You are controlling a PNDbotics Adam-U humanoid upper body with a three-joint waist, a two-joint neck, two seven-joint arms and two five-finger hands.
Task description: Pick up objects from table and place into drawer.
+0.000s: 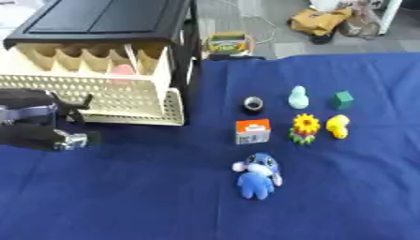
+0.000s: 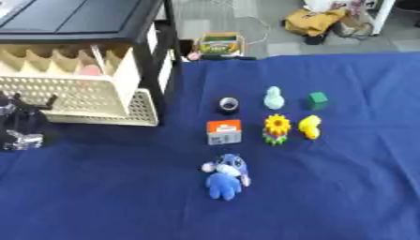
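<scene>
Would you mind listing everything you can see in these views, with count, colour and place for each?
Drawer unit: one, black frame, far left.
Drawers: two, cream, perforated, upper one pulled open.
Pink object: one, inside the upper drawer.
Tablecloth: one, dark blue.
Tape roll: one, dark, centre.
Pear-shaped figure: one, pale teal, right of the roll.
Cube: one, green, furthest right.
Small box: one, orange and white.
Sunflower toy: one, yellow, green base.
Duck: one, yellow.
Plush toy: one, blue, nearest.
Box: one, colourful, beyond the table.
Left hand: black, before the drawers; fingers unclear.
</scene>
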